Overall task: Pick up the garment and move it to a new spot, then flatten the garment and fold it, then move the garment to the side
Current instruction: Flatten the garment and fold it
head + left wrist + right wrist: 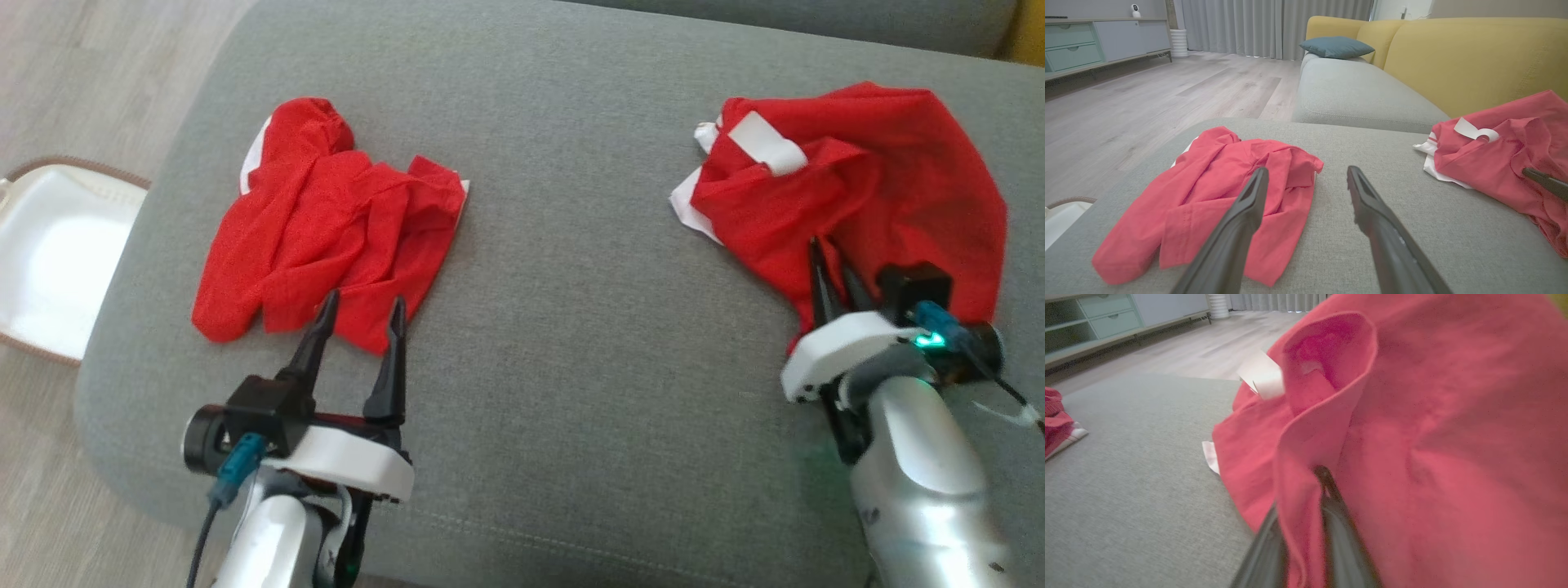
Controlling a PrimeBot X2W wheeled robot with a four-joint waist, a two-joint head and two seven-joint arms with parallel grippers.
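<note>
Evidently, right tool [831,260] pinches garment [890,180] beside bare cushion [571,269].

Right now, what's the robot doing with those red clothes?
The robot is working on two crumpled red garments on a grey cushion. Its right gripper pinches a fold of the right red garment. Its left gripper is open at the near edge of the left red garment, not holding it. Nothing is folded yet.

Grey cushion [571,327] bears 2 red heaps: left garment [326,237], right garment [865,188].
</note>
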